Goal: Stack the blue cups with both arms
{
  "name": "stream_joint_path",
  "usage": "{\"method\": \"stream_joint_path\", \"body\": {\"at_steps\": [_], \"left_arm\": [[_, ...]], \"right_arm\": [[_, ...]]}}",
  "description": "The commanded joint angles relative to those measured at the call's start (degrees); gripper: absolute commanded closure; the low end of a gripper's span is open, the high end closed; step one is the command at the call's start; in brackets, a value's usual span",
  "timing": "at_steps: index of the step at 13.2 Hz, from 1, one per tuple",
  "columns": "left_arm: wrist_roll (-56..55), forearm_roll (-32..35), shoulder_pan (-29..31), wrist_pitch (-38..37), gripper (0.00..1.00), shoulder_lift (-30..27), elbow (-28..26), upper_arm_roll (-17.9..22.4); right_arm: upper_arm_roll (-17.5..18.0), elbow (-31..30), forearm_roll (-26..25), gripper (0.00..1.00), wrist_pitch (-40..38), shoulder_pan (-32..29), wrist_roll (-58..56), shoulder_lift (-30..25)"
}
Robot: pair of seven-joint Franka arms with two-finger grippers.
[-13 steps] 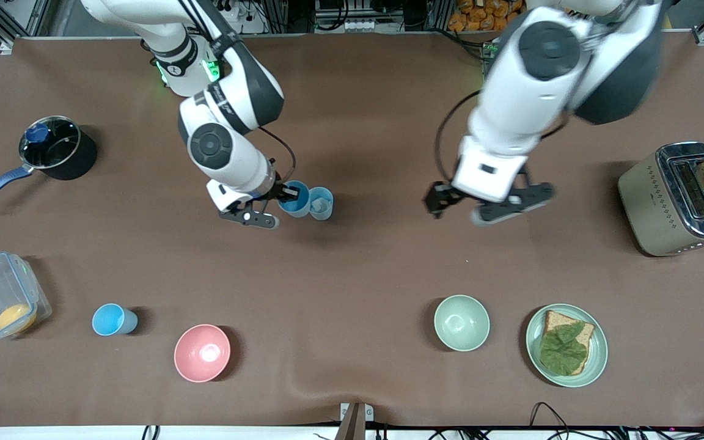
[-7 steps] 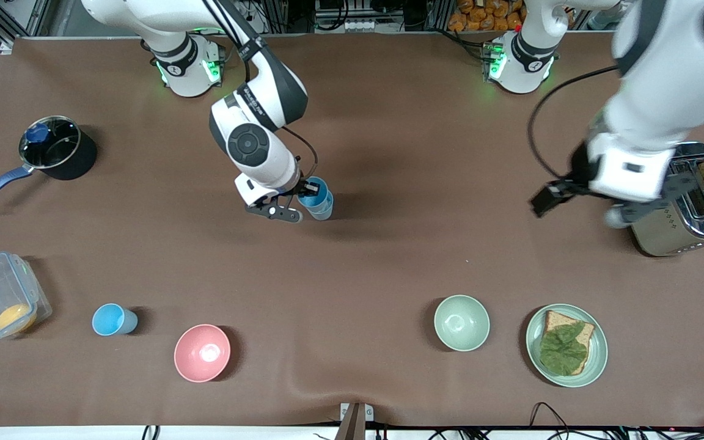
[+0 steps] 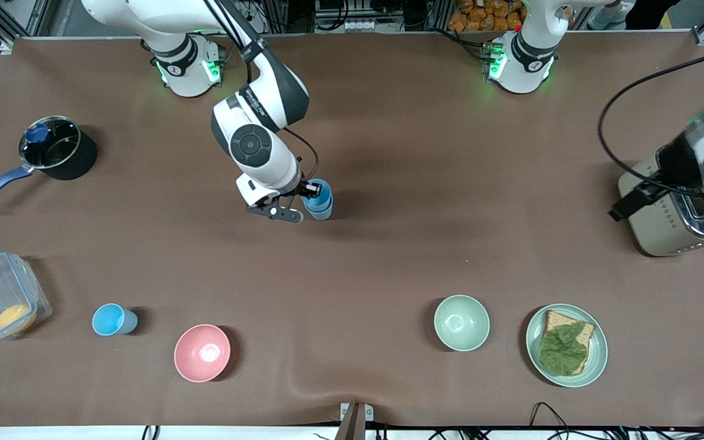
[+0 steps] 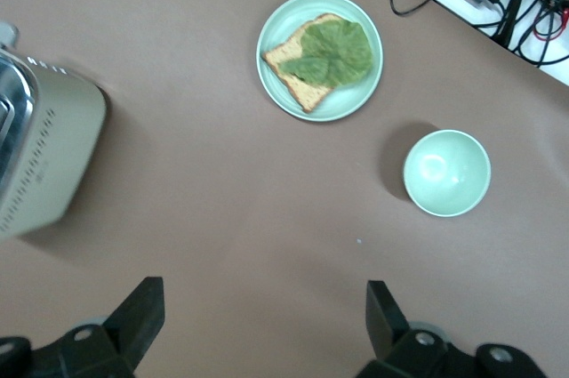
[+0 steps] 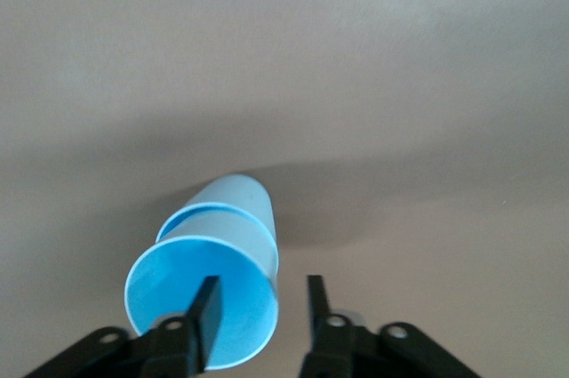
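3 blue cups on the brown table (image 3: 388,256). 2 of them nested: upper cup (image 3: 316,192) seated in lower cup (image 3: 322,211), standing mid-table toward the right arm's end. In the right wrist view, upper cup (image 5: 203,311) clearly sunk into lower cup (image 5: 233,205), only a band of the lower one showing. Right tool (image 3: 299,200) down at the stack, opening, 1 finger (image 5: 207,309) inside the upper cup's mouth and the other outside its wall, rim no longer pinched between them. Third cup (image 3: 112,319) alone, upright, nearer the front camera, between the clear lidded container (image 3: 1,304) and the pink bowl (image 3: 202,352).

Left tool (image 4: 265,325) high up over the toaster (image 3: 673,211) at the left arm's end of the table, fingers spread wide, holding nothing.

Elsewhere: 2 bowls, the pink one and 1 pale green bowl (image 3: 461,322); 1 green plate (image 3: 596,354) just beside the green bowl, carrying 1 slice of bread topped with a lettuce leaf (image 3: 563,350); 1 black saucepan (image 3: 52,153) with a blue handle, farther from the front camera than the container; 1 orange item inside the container.
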Motion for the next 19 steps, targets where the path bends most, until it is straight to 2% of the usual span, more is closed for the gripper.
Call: {"method": "stream_joint_path", "body": {"at_steps": [1, 3, 4, 5, 8, 10, 12, 14, 16, 19], "left_arm": [[8.04, 1.22, 2.69, -0.62, 0.0, -1.16, -0.78, -0.82], [13.24, 1.22, 2.78, -0.88, 0.0, -1.51, -0.16, -0.38], [15.35, 1.22, 2.6, -1.31, 0.0, -1.77, -0.07, 0.06], [19.2, 1.22, 1.73, -2.27, 0.0, -1.95, -0.07, 2.15], [22.67, 1.22, 1.02, -3.95, 0.0, -2.13, 0.62, 2.7], [25.29, 1.14, 1.28, -4.04, 0.0, -2.21, 0.98, 2.87], [26.97, 1.05, 0.32, -4.04, 0.0, -2.74, 0.81, 4.36], [26.71, 1.05, 0.4, -4.13, 0.0, -3.27, 0.28, 4.37], [26.89, 1.05, 0.32, -5.7, 0.0, -4.05, 0.36, 4.37], [26.89, 0.35, 0.58, -5.8, 0.0, -3.54, 0.63, 4.19]], "right_arm": [[-0.85, 0.09, -2.03, 0.0, -7.78, -6.74, -9.24, -4.67], [-0.94, -1.83, -4.49, 0.0, -11.93, -13.07, -21.38, -8.27], [-0.94, -4.2, -7.29, 0.0, -12.03, -16.15, -25.61, -10.81], [-0.94, -6.13, -8.79, 0.0, -12.12, -19.23, -30.35, -12.84], [-0.85, -10.54, -8.9, 0.0, -12.03, -29.94, -45.38, -18.73], [-0.94, -10.73, -8.98, 0.0, -12.47, -34.53, -48.67, -22.16], [-1.03, -8.28, -9.51, 0.0, -15.36, -36.82, -49.81, -24.27], [-0.94, -2.67, -11.79, 0.0, -19.66, -39.46, -54.89, -24.37], [-0.94, 3.31, -11.8, 0.0, -23.26, -41.4, -57.81, -24.28], [-0.33, 12.02, -11.8, 0.0, -31.87, -40.62, -54.23, -24.11]]}}
